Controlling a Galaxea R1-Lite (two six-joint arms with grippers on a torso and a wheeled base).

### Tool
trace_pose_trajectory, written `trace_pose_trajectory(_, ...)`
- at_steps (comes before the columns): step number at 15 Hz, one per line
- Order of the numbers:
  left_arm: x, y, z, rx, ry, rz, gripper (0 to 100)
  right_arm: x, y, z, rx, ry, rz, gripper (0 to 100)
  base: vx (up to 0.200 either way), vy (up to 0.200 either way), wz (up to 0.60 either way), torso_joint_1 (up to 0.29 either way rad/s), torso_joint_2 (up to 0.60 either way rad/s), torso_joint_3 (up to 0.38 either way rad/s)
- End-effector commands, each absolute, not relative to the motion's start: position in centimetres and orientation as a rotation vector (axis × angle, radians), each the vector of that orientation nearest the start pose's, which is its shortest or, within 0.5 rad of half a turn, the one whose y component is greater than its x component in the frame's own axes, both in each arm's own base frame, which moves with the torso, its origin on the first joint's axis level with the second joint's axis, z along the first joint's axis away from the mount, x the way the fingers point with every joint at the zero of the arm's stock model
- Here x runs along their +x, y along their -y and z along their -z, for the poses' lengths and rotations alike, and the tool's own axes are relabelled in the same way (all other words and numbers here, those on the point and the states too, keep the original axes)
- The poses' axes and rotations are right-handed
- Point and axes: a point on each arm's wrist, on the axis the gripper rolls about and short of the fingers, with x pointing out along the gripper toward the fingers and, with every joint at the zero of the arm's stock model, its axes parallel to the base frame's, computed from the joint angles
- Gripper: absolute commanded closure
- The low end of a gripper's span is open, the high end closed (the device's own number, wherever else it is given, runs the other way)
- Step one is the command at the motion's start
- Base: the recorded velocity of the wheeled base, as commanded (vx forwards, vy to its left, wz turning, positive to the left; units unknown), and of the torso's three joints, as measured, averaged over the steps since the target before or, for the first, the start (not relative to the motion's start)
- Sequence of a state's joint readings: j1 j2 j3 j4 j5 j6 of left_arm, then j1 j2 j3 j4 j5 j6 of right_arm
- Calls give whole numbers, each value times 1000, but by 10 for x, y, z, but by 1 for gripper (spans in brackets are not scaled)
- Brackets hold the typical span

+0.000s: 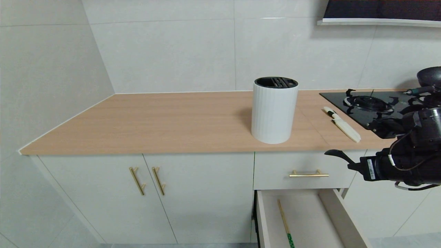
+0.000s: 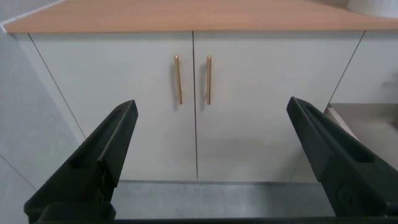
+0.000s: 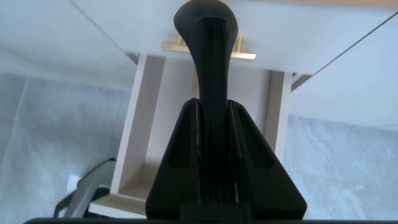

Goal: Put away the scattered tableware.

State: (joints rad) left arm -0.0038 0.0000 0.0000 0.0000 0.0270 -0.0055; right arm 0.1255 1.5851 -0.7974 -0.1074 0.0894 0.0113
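Observation:
My right gripper hangs in front of the counter's right end, above the open lower drawer, and is shut on a black utensil whose rounded end points left. From the right wrist, the fingers clamp the black utensil over the open drawer. A pair of chopsticks lies inside the drawer. A cream-handled knife rests on the wooden counter beside the stove. My left gripper is open and holds nothing, facing the cabinet doors.
A tall white utensil holder with a black slotted top stands on the counter. A black gas stove and a dark pan sit at the far right. The upper drawer with a gold handle is closed. A wall bounds the counter's left end.

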Motion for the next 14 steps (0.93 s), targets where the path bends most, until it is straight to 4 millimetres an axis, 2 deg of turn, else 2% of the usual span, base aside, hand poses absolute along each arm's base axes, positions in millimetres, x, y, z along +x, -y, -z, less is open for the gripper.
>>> trace_pose_trajectory(1, -23, -1, -75, -6, 0, -25, 0, 257, -35, -160, -9, -701, -206, 100, 0, 0, 0, -193, 417, 242)
trace_pose_trajectory(14, -23, -1, -75, -6, 0, -25, 0, 249, -45, -146, -54, -752, -256, 100, 0, 0, 0, -177, 462, 286)
